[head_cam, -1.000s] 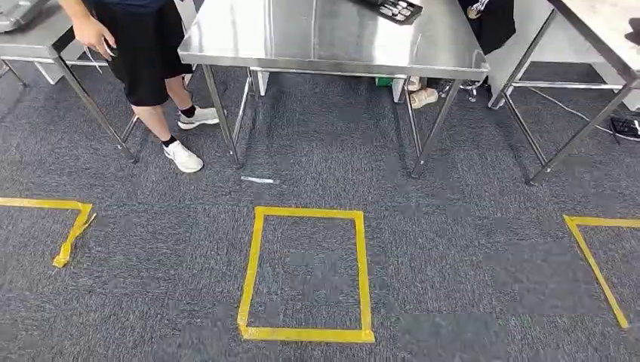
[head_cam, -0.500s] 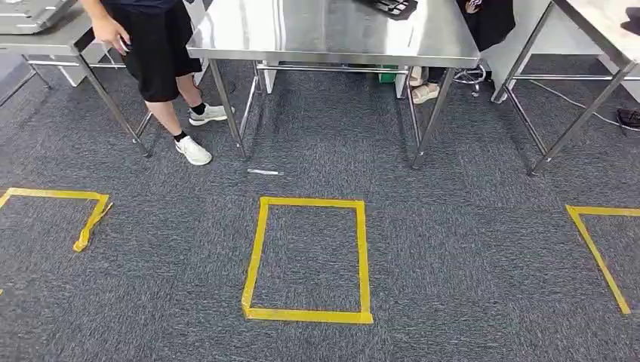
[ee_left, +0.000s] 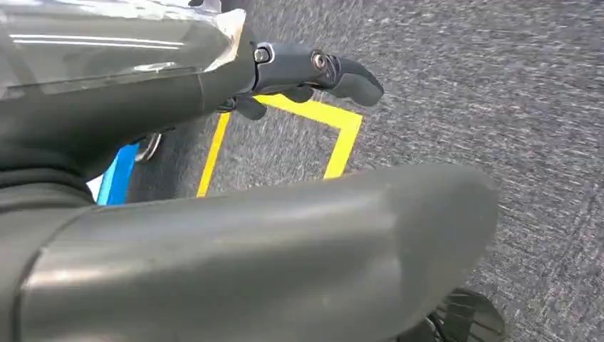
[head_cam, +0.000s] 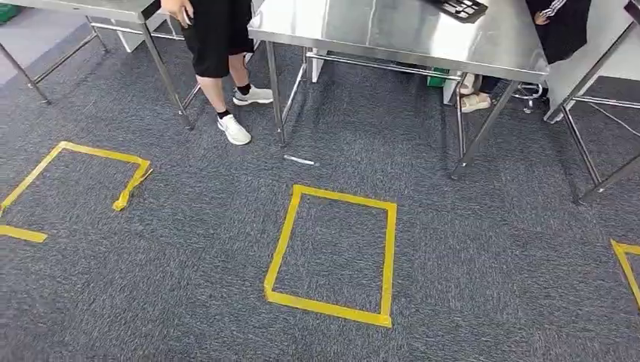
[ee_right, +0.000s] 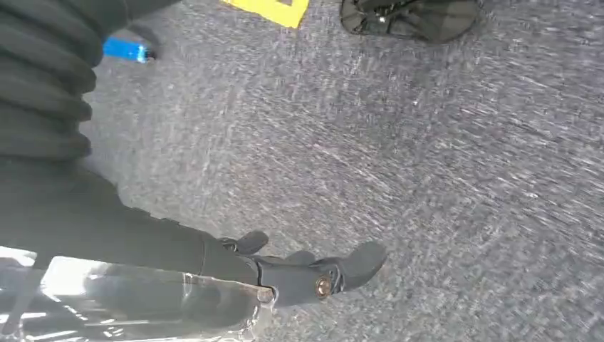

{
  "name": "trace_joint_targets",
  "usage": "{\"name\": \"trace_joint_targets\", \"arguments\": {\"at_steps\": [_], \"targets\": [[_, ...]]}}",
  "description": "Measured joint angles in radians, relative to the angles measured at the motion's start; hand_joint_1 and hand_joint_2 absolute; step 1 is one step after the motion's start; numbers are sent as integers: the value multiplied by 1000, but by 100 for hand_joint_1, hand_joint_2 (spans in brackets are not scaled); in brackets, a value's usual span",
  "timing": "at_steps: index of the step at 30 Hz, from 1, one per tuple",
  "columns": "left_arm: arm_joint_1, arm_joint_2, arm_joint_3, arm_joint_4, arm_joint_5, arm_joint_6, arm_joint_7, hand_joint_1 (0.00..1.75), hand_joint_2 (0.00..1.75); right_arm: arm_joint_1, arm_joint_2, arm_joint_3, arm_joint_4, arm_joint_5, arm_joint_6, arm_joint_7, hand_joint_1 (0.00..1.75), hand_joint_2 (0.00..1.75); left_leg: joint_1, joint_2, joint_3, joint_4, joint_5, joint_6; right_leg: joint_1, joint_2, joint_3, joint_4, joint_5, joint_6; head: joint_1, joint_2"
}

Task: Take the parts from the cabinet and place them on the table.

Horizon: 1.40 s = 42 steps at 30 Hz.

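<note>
Head view: grey carpet (head_cam: 189, 256) across the frame, a yellow tape rectangle (head_cam: 332, 253) at lower centre, another tape outline (head_cam: 75, 177) at the left, a corner of a third (head_cam: 626, 268) at the right edge. Along the top stands a steel bench (head_cam: 392, 34) with a dark tray (head_cam: 456, 7) on its far side; a person (head_cam: 219, 45) in black shorts and white shoes stands beside its left legs, and a small white strip (head_cam: 300, 160) lies on the carpet just in front. Left wrist view: the left robot hand (ee_left: 285, 78) is open, clear plastic along it, dark fingers extended, carpet and yellow tape beyond. Right wrist view: the right robot hand (ee_right: 292, 274) is open, clear plastic along it at the lower left, above motion-blurred carpet.
</note>
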Motion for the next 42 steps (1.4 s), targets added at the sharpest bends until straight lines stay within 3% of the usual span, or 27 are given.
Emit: {"name": "trace_joint_targets", "arguments": {"at_steps": [1, 3, 4, 5, 6, 9, 10, 12, 14, 15, 16, 17, 19, 20, 21, 22, 25, 27, 28, 30, 31, 33, 34, 35, 36, 40, 42], "targets": [[2, 0, 0, 0, 0, -1, 0, 0, 0, 3, 0, 0, 0, 0, -1, 0, 0, 175, 0, -11, -1, 0, 2, -2, -3, 1, -3, -1, 11, 9, 0, 0], [2, 0, 0, 0, -1, -1, 0, 0, 0, 2, -2, 0, 0, 0, -2, 0, 0, 175, 1, -36, -1, 2, 7, -9, -11, 8, 58, -139, 85, 35, 0, 0], [2, 0, 0, 0, -1, -2, 0, 0, 0, 1, -2, 0, 0, 0, -3, 0, 0, 175, 2, -46, -1, 2, 9, -13, -16, 28, 99, -228, 122, 44, 0, 0], [0, 0, 0, 0, -2, -2, 0, 0, 0, 2, -2, 0, 0, 0, -4, 0, 0, 175, 0, -55, -5, 4, 11, -19, -23, 80, 124, -294, 139, 45, 2, 0], [-2, 0, 0, 0, -2, -2, 2, 0, 0, 3, -2, 0, 0, 0, -5, 0, 0, 175, -7, -67, -13, 13, 11, -24, -19, 86, 125, -311, 139, 38, 0, 0], [4, 0, -1, 0, -2, -4, 2, 0, 0, 0, -2, 0, 1, -1, -6, -1, 0, 175, -1, -93, -21, 4, 26, -48, -8, 58, 124, -301, 145, 14, -2, 0], [5, 0, -1, 0, -2, -4, 2, 0, 0, -1, 0, 0, 1, -1, -6, -1, 0, 175, 2, -80, -28, 12, 22, -50, -25, 47, 124, -310, 153, 1, -2, 0], [3, 0, -1, 0, -2, -4, 3, 0, 0, 1, -2, 0, 1, -1, -6, -1, 0, 175, 0, -5, -65, 93, -44, -55, -21, 24, 123, -308, 158, -16, -11, 0], [0, 0, -4, 0, -3, -5, 3, 0, 0, 8, -4, -1, 1, -2, -6, -1, 0, 175, 3, 12, -132, 249, -121, -62, -13, -6, 119, -308, 158, -19, -12, 0], [1, 0, -6, 0, -3, -5, 3, 0, 0, 9, -5, -1, 2, -4, -5, -1, 0, 175, 4, 16, -163, 323, -143, -66, -10, -23, 116, -307, 158, -22, -12, 0], [3, 0, -7, 0, -3, -5, 3, 0, 0, 8, -5, -1, 2, -5, -5, -1, 0, 175, 5, 19, -164, 333, -137, -67, -9, -35, 116, -307, 158, -22, -12, 0], [5, 0, -8, 0, -3, -5, 3, 0, 0, 7, -4, -1, 2, -5, -4, -1, 0, 175, 6, 23, -140, 294, -110, -67, -9, -47, 116, -307, 158, -22, -13, 0], [3, 1, -9, 0, -3, -4, 2, 0, 0, 6, -4, -1, 2, -4, -1, -1, 0, 175, 10, 44, -45, 128, -34, -65, -9, -67, 121, -307, 156, -22, -13, 0], [2, 1, -10, 0, -3, -4, 2, 0, 0, 5, -3, -1, 2, -3, -1, -1, 0, 175, 10, 85, -1, 54, -14, -62, -5, -75, 124, -305, 153, -18, -13, 0], [-2, 0, -10, 0, -3, -4, 3, 0, 0, 6, -3, -1, 2, -1, -1, -1, 0, 175, 1, 103, 13, 19, -23, -62, 8, -83, 113, -298, 147, -9, -15, 0], [-3, 0, -11, 0, -3, -4, 3, 0, 0, 6, -4, -1, 2, -1, -1, -1, 0, 175, 0, 87, 6, 23, -21, -49, 8, -92, 115, -301, 147, -4, -5, 0], [2, 0, -13, 0, -2, -3, 3, 0, 0, -2, -2, -1, 2, 0, 0, -1, 0, 175, -8, 58, -3, 15, -11, -27, 9, -119, 122, -303, 149, 10, -5, 0], [1, 0, -13, 0, -1, -1, 3, 0, 0, -1, -2, -1, 2, 0, 0, -1, 0, 175, -1, 42, -5, 9, -2, -12, -2, -36, 88, -238, 103, 7, -1, 0], [-2, 0, -13, 0, -1, -1, 3, 0, 0, 1, -1, -1, 2, 0, 2, -1, 0, 175, -1, 31, -9, 9, 1, -7, -3, -13, 52, -158, 66, 0, 2, 0], [-2, -1, -13, 0, 0, -1, 6, 0, 0, 4, -2, -1, 3, 0, 7, 0, 0, 175, -2, 4, -14, 10, 4, -4, -2, 1, -21, -3, 12, -3, 2, 0], [-1, -1, -13, 0, 1, -1, 8, 0, 0, 6, -2, -1, 3, 1, 12, 3, 0, 175, -2, -9, -15, 10, 5, -5, -3, 2, -34, 24, 12, 3, 1, 0], [3, 0, -13, 0, 6, 0, 10, 0, 0, 6, -2, -1, 3, 3, 16, 6, 0, 175, -1, -33, -15, 11, 8, -8, -9, 5, 1, -52, 55, 22, 2, 0], [3, 0, -13, 0, 10, 1, 10, 0, 0, 4, -2, -1, 3, 8, 18, 6, 0, 175, 0, -47, -15, 12, 10, -12, -14, 13, 50, -155, 99, 34, 1, 0], [2, 0, -13, 0, 11, 1, 10, 0, 0, 2, -2, -1, 3, 11, 22, 8, 0, 175, 1, -59, -16, 14, 11, -16, -20, 41, 95, -248, 133, 43, 2, 0], [1, 0, -13, 0, 14, 2, 10, 0, 0, 1, -1, -1, 4, 15, 25, 11, 0, 175, -6, -69, -21, 22, 11, -24, -22, 83, 109, -290, 134, 40, 2, 0], [7, 1, -10, 0, 25, 6, 10, 0, 0, -10, 2, 0, 4, 28, 35, 21, 0, 175, 1, -101, -33, 13, 27, -52, -15, 44, 111, -289, 149, 0, 0, 0], [6, 1, -8, 0, 27, 7, 10, 0, 0, -14, 0, 0, 3, 29, 36, 21, 0, 175, -2, -8, -54, 64, -17, -56, -19, 24, 109, -292, 155, -13, -7, 0]]}}
